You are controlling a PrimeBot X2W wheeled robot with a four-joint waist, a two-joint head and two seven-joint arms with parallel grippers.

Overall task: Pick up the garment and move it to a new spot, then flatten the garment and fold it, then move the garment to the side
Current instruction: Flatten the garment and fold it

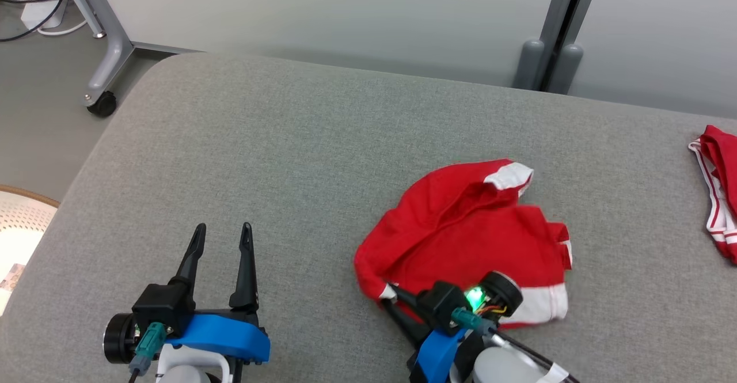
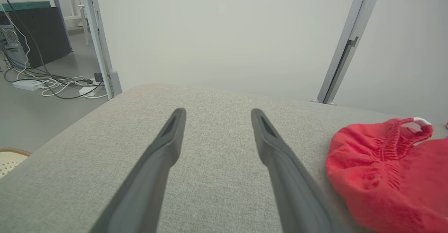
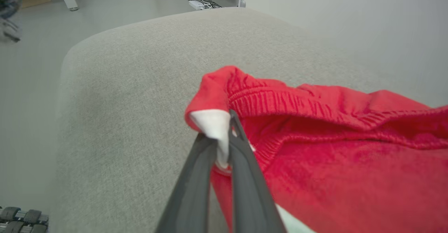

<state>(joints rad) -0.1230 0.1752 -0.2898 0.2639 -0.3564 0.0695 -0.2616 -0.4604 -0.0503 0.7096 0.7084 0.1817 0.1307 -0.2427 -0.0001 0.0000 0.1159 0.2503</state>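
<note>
A red garment point(image 1: 466, 233) with white trim lies crumpled on the grey cushioned surface point(image 1: 299, 158), right of centre. My right gripper point(image 1: 388, 294) is at its near left corner, shut on a white-edged fold of the garment point(image 3: 217, 128); the right wrist view shows the cloth pinched between both fingers beside the elastic waistband. My left gripper point(image 1: 223, 233) rests open over bare cushion to the garment's left, nothing between its fingers point(image 2: 168, 138). The left wrist view has the garment point(image 2: 385, 170) at the right edge, apart from that gripper.
A second red and white cloth point(image 1: 720, 187) lies at the far right edge of the cushion. A wheeled metal stand leg point(image 1: 106, 60) and cables are on the floor at back left. A pale perforated round object point(image 1: 17, 227) sits left of the cushion. A wall runs behind.
</note>
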